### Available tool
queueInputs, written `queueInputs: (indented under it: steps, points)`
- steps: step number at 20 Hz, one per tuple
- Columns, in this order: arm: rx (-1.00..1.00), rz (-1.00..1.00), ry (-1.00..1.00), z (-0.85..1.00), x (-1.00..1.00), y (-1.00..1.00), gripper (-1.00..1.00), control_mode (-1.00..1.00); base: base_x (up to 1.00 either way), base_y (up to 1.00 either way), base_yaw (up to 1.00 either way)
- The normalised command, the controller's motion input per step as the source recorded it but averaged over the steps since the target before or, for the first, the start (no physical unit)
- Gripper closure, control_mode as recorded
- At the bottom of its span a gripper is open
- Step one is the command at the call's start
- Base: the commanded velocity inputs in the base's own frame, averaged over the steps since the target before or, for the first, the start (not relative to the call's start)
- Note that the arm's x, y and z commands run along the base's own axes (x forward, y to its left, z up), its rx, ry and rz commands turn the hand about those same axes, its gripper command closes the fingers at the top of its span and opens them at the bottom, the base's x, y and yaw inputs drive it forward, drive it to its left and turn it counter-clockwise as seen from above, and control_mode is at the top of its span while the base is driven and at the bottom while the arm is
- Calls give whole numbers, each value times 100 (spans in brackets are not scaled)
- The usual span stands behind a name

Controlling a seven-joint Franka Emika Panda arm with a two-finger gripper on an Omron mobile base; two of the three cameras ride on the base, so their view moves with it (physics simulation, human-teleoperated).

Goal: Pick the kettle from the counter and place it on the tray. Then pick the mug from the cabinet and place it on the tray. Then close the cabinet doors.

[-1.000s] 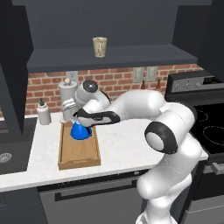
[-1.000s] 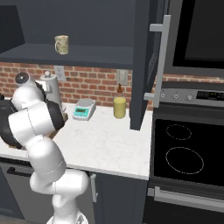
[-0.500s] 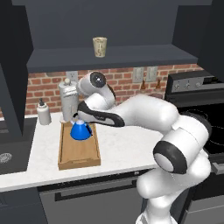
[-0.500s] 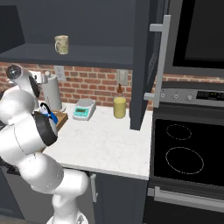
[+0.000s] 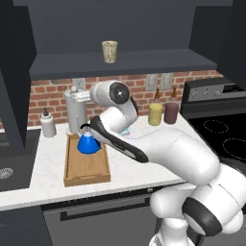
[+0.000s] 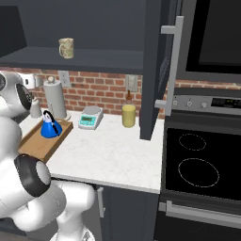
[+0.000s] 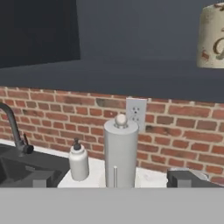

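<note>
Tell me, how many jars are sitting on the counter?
2. A yellow jar and a dark-red jar stand side by side at the brick wall, near the stove. The arm may hide more.

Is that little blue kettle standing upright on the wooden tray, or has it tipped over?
Upright. The kettle sits flat inside the tray, its black handle arching over the top.

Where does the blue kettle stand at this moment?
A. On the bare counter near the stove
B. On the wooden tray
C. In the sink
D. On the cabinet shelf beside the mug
B: the kettle stands upright on the far end of the tray, while the mug is alone on the cabinet shelf.
</note>
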Motion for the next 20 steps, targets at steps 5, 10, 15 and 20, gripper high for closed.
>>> queueInputs:
  steps: [5,10,15,20]
  points:
    - [8,-7,-13,69,-56,-46,-100,-100,0,0,0]
    - [10,-4,-4,93,-29,-41,-100,-100,0,0,0]
    - [4,0,0,74,-11,-28,-100,-100,0,0,0]
    - [-1,0,0,-3,0,-5,-100,-100,0,0,0]
